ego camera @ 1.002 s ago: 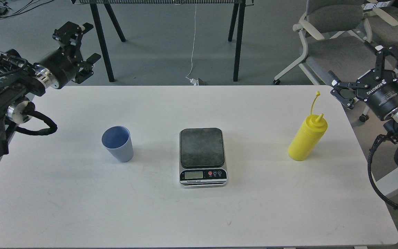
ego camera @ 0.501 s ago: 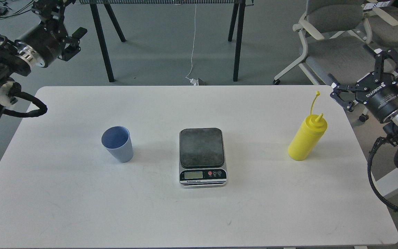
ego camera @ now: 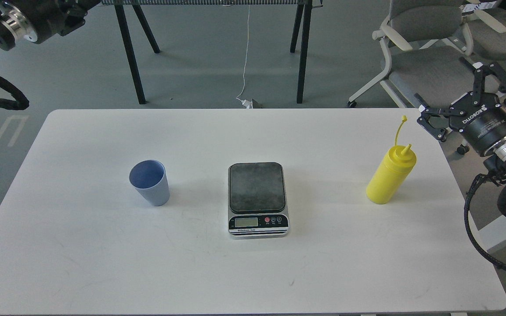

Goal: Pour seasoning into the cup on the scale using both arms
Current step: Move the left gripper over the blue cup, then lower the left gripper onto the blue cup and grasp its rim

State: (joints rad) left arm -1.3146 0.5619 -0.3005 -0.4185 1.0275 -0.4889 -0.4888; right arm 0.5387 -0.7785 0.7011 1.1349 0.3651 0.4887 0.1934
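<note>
Yellow seasoning bottle [ego camera: 390,177] upright, right hand [ego camera: 460,96] spread beside it

A yellow bottle [ego camera: 389,175], a pale blue-grey ribbed cup [ego camera: 149,182] with a blue inside, and a silver scale [ego camera: 258,200] with a dark grey platform on a white desk [ego camera: 81,245]; the black right claw [ego camera: 461,94] carries white ROBOTIQ lettering.
</note>
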